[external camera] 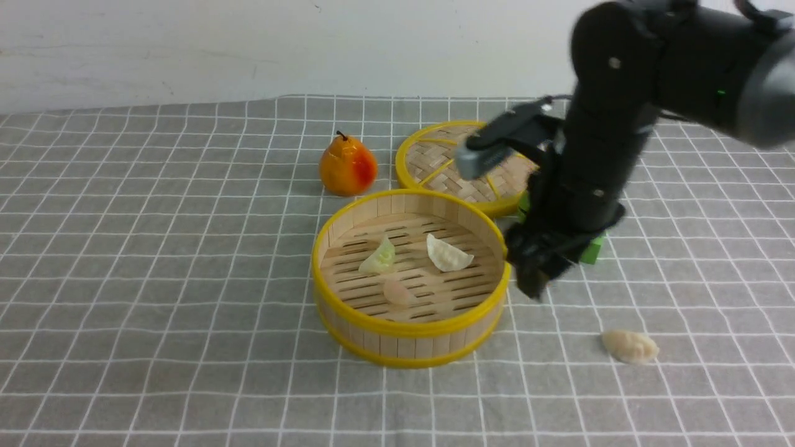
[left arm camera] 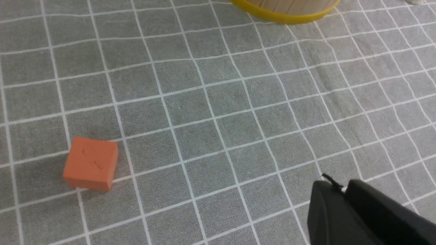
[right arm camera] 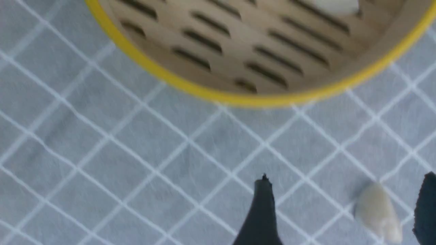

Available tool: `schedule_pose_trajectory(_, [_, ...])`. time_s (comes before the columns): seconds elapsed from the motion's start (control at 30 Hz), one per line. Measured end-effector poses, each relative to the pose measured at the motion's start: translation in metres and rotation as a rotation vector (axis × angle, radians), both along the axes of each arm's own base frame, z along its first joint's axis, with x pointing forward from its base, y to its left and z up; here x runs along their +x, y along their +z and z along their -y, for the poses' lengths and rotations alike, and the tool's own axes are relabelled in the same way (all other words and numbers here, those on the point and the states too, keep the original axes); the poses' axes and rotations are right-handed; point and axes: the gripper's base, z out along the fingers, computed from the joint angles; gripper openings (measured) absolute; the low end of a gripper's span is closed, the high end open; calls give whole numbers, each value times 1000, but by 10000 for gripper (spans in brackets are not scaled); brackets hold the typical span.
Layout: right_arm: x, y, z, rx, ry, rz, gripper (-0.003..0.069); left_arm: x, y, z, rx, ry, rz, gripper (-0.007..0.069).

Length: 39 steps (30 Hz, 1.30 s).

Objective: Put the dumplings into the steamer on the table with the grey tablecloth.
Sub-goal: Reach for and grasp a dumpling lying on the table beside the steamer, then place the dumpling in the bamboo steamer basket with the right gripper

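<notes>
Three dumplings, green (external camera: 377, 257), pink (external camera: 398, 292) and white (external camera: 448, 254), lie inside the round steamer (external camera: 410, 328). The last dumpling (external camera: 630, 346) sits on the grey cloth (external camera: 205, 379), to the steamer's right. My right gripper (right arm camera: 337, 207) is spread wide, holding nothing; my left is shut. I judge I'm on the final pickup: next I should centre the jaws over that dumpling, lower and close gently.
</notes>
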Motion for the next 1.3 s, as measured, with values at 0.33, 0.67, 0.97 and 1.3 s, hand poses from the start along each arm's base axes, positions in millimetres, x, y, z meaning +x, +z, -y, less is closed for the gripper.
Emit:
schedule_pose_trajectory(0.33, [10,-65,71,9,-107,15,529,0,0,0,-5,-1,4,74])
schedule_pose_trajectory(0.67, [27,-114,75,-106,-18,-5,510,0,0,1,-8,-2,0,75])
schedule_pose_trajectory(0.97, [27,-120,77,-135,-4,-30,243,0,0,1,-7,-3,-2,83])
schedule_pose_trajectory(1.3, [25,-62,47,-36,-60,51,223,0,0,1,-7,-3,-3,91])
